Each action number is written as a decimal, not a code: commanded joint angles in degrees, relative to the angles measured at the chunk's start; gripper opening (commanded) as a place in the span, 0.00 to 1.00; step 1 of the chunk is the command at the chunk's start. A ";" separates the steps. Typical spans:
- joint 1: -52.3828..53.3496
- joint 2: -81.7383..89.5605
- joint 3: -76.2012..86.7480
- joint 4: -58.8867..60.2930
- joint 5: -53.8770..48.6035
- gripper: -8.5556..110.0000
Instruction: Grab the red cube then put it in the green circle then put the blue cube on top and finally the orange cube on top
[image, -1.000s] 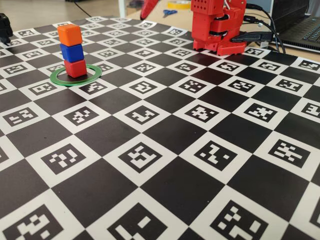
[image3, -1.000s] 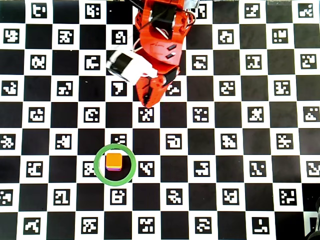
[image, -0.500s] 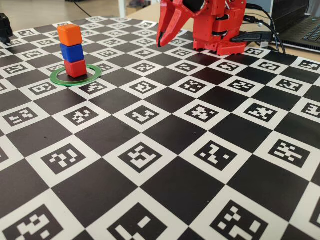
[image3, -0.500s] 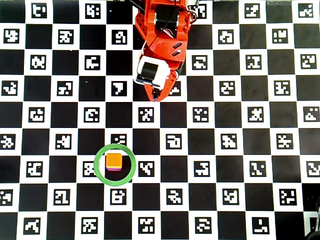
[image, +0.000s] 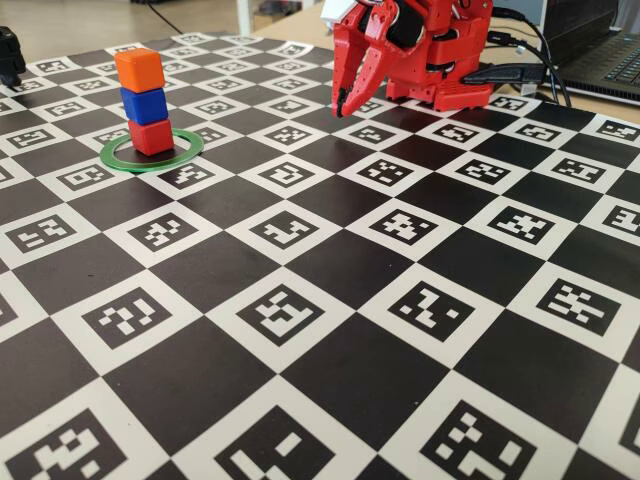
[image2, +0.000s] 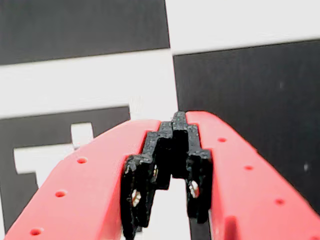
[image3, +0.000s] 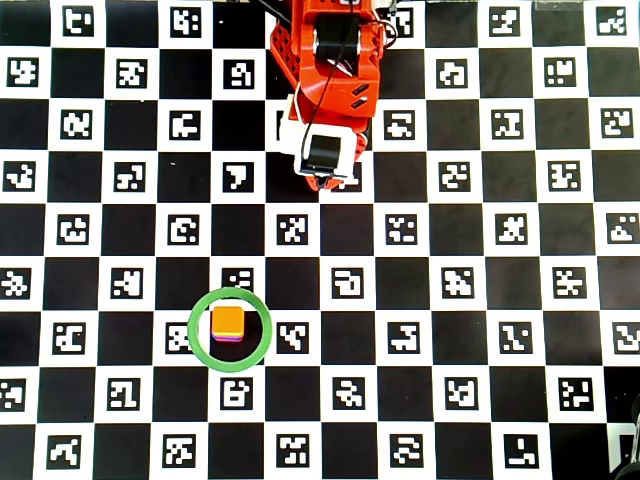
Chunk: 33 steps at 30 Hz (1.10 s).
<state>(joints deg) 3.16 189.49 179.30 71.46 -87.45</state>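
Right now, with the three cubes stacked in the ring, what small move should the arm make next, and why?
Probably none beyond settling at rest: the small orange plastic cube tops the blue cube and red cube inside the thin green ring, and the shut red gripper is far away.

3 cubes: one orange cube (image: 138, 69), one blue cube (image: 146, 104), one red cube (image: 151, 136); one green ring (image: 185, 148); one gripper (image: 343, 108)

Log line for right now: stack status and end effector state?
stack: orange cube on blue cube on red cube, inside green circle | end effector: shut, empty, away from stack
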 joint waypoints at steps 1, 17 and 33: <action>-0.35 2.64 3.16 1.76 -2.64 0.03; -0.26 2.90 3.25 6.24 -0.18 0.03; -0.26 2.90 3.25 6.24 -0.18 0.03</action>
<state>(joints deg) 2.55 189.49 179.30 73.92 -87.71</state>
